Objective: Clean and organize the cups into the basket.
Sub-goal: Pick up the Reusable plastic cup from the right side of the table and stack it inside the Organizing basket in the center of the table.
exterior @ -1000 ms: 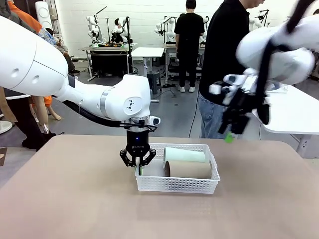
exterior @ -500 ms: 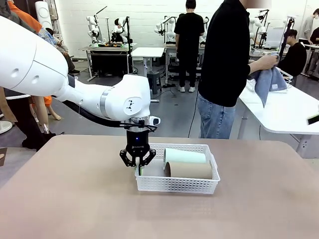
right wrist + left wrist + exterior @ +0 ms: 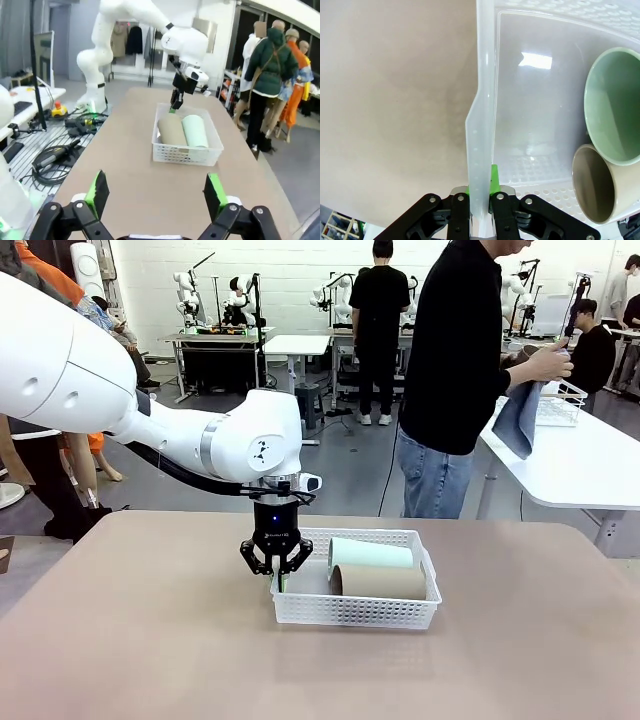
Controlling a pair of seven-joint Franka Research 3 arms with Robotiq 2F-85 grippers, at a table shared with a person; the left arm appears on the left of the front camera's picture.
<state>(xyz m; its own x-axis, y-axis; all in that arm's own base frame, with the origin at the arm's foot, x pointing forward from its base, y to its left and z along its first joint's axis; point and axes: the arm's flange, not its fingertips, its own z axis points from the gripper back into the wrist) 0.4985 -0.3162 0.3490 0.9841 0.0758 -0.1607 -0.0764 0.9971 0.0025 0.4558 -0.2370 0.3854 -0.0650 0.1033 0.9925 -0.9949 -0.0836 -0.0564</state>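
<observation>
In the front view the white left arm [image 3: 150,410] reaches in from the upper left of the frame and ends at the left hand [image 3: 279,565], pointing straight down just left of centre. That hand is clenched on the left short wall of the basket [image 3: 355,610], which sits flat on the tan desk [image 3: 140,640] in the middle of the frame. Inside the basket two cups lie on their sides, touching along their length: the mint green cup [image 3: 372,552] towards the far wall and the tan cup [image 3: 380,582] towards the near wall, both with open mouths facing the gripped wall. In the upper right a person [image 3: 455,370] in a black top stands beyond the desk, holding a blue-grey cloth [image 3: 520,420].

The left wrist view shows the bare desk [image 3: 395,100] on the left, then the basket wall [image 3: 480,125] running up the middle, pinched between the fingers of the left hand [image 3: 481,192] at the bottom edge. At the right, the mint green cup's mouth [image 3: 615,110] sits above the tan cup's mouth [image 3: 595,185].

In the right wrist view the right hand [image 3: 156,195] is released, its green pads spread wide at the bottom of the frame, well apart from the basket [image 3: 187,152] at centre. The left hand [image 3: 175,102] grips the basket's far end.
</observation>
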